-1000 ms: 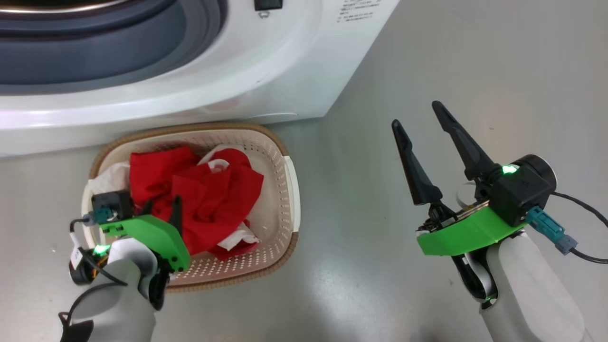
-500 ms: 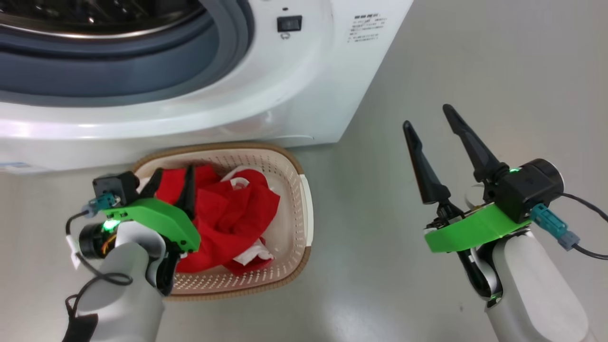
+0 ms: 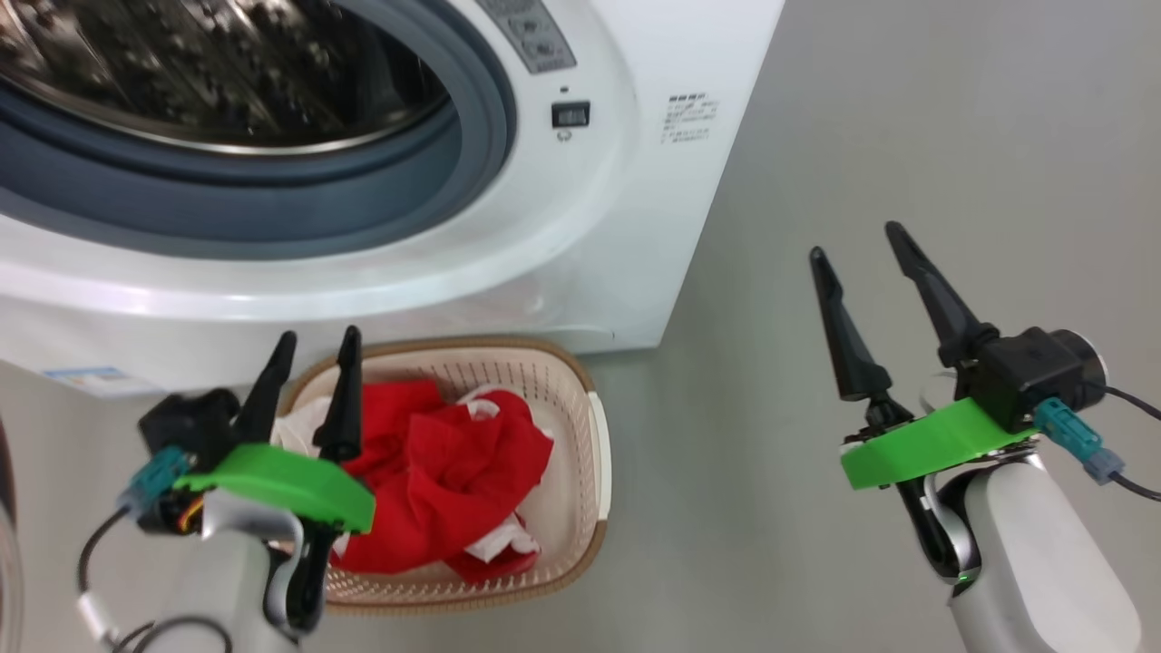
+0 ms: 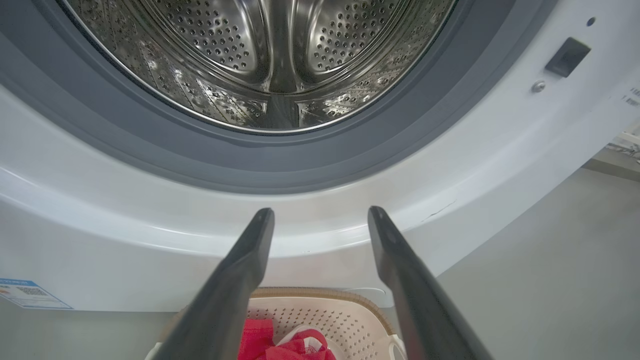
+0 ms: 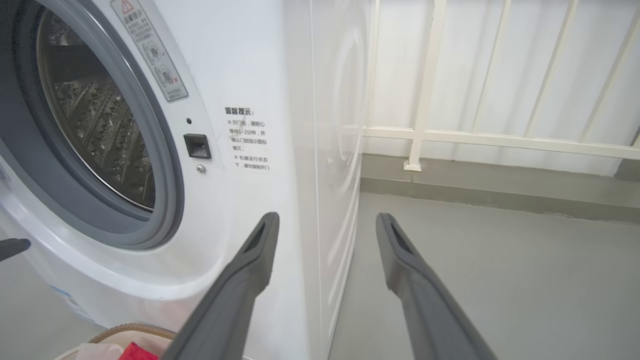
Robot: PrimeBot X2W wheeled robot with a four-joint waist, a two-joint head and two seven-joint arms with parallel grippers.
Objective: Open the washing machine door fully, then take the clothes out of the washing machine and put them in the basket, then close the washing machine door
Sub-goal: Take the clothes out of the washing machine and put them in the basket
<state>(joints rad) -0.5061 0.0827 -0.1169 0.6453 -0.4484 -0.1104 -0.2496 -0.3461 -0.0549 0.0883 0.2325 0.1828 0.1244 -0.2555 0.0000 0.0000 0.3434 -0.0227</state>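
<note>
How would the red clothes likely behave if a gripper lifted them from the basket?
Probably floppy: the clothes lie crumpled in folds, so they would drape and sag. Likely light, since the fabric looks thin. A trailing edge might catch on the basket rim.

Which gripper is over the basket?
The left gripper: its open fingers point up over the basket's left end, beside the red clothes. The right gripper, also open, is off over the floor, right of the washing machine.

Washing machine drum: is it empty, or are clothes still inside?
Empty, as far as shows: the drum is bare shiny steel, and the red clothes lie in the basket.
</note>
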